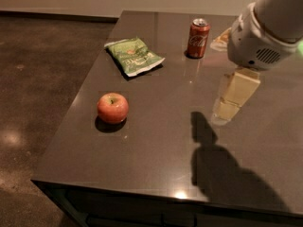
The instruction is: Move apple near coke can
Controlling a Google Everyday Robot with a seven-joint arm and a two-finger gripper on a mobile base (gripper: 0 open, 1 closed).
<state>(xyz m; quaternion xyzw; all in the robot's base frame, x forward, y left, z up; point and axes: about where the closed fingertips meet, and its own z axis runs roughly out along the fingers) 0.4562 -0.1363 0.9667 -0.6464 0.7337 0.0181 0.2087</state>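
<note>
A round red apple with yellow patches (112,108) sits near-left on a dark glossy tabletop (156,150), well apart from the red cylindrical coke can (198,38) at the far side. The cream-coloured gripper (229,103) hangs over the right side, and I cannot tell whether it is open or closed. The apple is probably firm, smooth and prone to roll, so gripping across its widest middle seems best.

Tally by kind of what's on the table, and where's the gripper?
Apple: 1
Coke can: 1
Green snack bag: 1
Total: 3
Pale thing behind the arm: too hidden to count.
Gripper hangs above the table, right side, apart from all three.
</note>
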